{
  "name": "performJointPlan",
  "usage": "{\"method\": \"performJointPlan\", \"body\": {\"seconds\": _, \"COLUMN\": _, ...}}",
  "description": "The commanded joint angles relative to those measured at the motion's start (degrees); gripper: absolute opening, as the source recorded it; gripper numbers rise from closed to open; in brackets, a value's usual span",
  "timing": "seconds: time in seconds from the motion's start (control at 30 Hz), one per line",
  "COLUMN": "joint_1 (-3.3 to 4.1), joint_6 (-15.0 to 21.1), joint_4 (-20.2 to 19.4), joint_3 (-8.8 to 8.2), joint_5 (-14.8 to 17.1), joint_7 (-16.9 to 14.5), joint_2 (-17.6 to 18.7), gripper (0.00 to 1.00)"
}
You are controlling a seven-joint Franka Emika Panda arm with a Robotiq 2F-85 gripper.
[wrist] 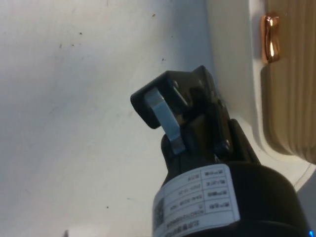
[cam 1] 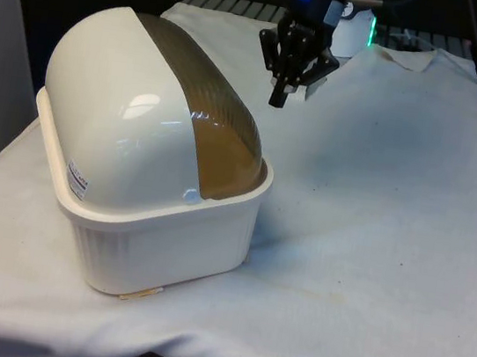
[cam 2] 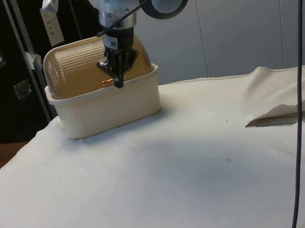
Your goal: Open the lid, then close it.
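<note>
A cream bread box point(cam 1: 168, 240) stands at the front view's left, under a domed roll-top with a translucent brown lid point(cam 1: 215, 122) that is down on the rim. In the side view the lid point(cam 2: 79, 67) carries a small copper handle point(cam 2: 108, 82) at its lower edge. My black gripper point(cam 1: 278, 98) hangs in the air beside the box, just off that handle, fingers pointing down. In the side view the gripper point(cam 2: 118, 83) overlaps the box's front rim. In the wrist view, the gripper point(wrist: 175, 94) is shut on nothing, with the handle point(wrist: 270, 38) close by on the ribbed lid point(wrist: 291, 74).
The white cloth point(cam 1: 373, 233) spreads over the table to the front view's right of the box. It has a raised fold point(cam 2: 276, 112) near the far edge in the side view. A dark cable point(cam 2: 299, 72) hangs down at the side view's right.
</note>
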Motion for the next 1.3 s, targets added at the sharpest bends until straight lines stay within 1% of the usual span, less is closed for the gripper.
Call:
{"method": "performJointPlan", "body": {"seconds": 0.0, "joint_1": 0.23, "joint_6": 0.74, "joint_4": 0.06, "joint_3": -0.86, "joint_5": -1.95, "joint_7": 0.92, "joint_2": -0.29, "gripper": 0.00}}
{"method": "performJointPlan", "body": {"seconds": 0.03, "joint_1": 0.23, "joint_6": 0.92, "joint_4": 0.06, "joint_3": -0.92, "joint_5": -2.81, "joint_7": 0.80, "joint_2": -0.23, "gripper": 0.00}}
{"method": "performJointPlan", "body": {"seconds": 0.23, "joint_1": 0.11, "joint_6": 1.95, "joint_4": 0.17, "joint_3": -1.03, "joint_5": -5.27, "joint_7": 0.29, "joint_2": 0.40, "gripper": 0.00}}
{"method": "performJointPlan", "body": {"seconds": 0.27, "joint_1": 0.00, "joint_6": 0.80, "joint_4": 0.00, "joint_3": -0.46, "joint_5": -3.95, "joint_7": -0.17, "joint_2": 0.17, "gripper": 0.00}}
{"method": "performJointPlan", "body": {"seconds": 0.3, "joint_1": 0.06, "joint_6": 2.18, "joint_4": 0.17, "joint_3": -1.03, "joint_5": -5.50, "joint_7": 0.11, "joint_2": 0.57, "gripper": 0.00}}
{"method": "performJointPlan", "body": {"seconds": 0.53, "joint_1": 0.11, "joint_6": 4.13, "joint_4": 0.11, "joint_3": -0.97, "joint_5": -6.70, "joint_7": -1.55, "joint_2": 2.01, "gripper": 0.00}}
{"method": "performJointPlan", "body": {"seconds": 0.57, "joint_1": 0.00, "joint_6": 3.21, "joint_4": 0.00, "joint_3": -0.69, "joint_5": -5.79, "joint_7": -1.83, "joint_2": 1.78, "gripper": 0.00}}
{"method": "performJointPlan", "body": {"seconds": 0.6, "joint_1": 0.11, "joint_6": 4.35, "joint_4": 0.11, "joint_3": -0.97, "joint_5": -6.76, "joint_7": -1.89, "joint_2": 2.18, "gripper": 0.00}}
{"method": "performJointPlan", "body": {"seconds": 0.73, "joint_1": 0.29, "joint_6": 5.16, "joint_4": 0.06, "joint_3": -0.80, "joint_5": -6.59, "joint_7": -3.32, "joint_2": 2.81, "gripper": 0.00}}
{"method": "performJointPlan", "body": {"seconds": 0.87, "joint_1": 0.29, "joint_6": 5.84, "joint_4": -0.06, "joint_3": -0.29, "joint_5": -6.25, "joint_7": -4.98, "joint_2": 3.21, "gripper": 0.00}}
{"method": "performJointPlan", "body": {"seconds": 0.9, "joint_1": 0.29, "joint_6": 5.16, "joint_4": 0.00, "joint_3": -0.23, "joint_5": -5.84, "joint_7": -5.04, "joint_2": 3.15, "gripper": 0.00}}
{"method": "performJointPlan", "body": {"seconds": 0.93, "joint_1": 0.46, "joint_6": 5.79, "joint_4": -0.06, "joint_3": -0.17, "joint_5": -6.19, "joint_7": -5.16, "joint_2": 3.21, "gripper": 0.00}}
{"method": "performJointPlan", "body": {"seconds": 1.1, "joint_1": 0.86, "joint_6": 5.27, "joint_4": 0.23, "joint_3": 0.63, "joint_5": -6.42, "joint_7": -5.16, "joint_2": 3.09, "gripper": 0.00}}
{"method": "performJointPlan", "body": {"seconds": 1.13, "joint_1": 0.52, "joint_6": 5.21, "joint_4": 0.06, "joint_3": 1.03, "joint_5": -5.84, "joint_7": -5.61, "joint_2": 3.21, "gripper": 0.00}}
{"method": "performJointPlan", "body": {"seconds": 1.17, "joint_1": 0.97, "joint_6": 5.04, "joint_4": 0.29, "joint_3": 0.74, "joint_5": -6.53, "joint_7": -4.98, "joint_2": 3.04, "gripper": 0.00}}
{"method": "performJointPlan", "body": {"seconds": 1.27, "joint_1": 1.49, "joint_6": 3.78, "joint_4": 0.57, "joint_3": 1.03, "joint_5": -7.05, "joint_7": -4.47, "joint_2": 2.64, "gripper": 0.00}}
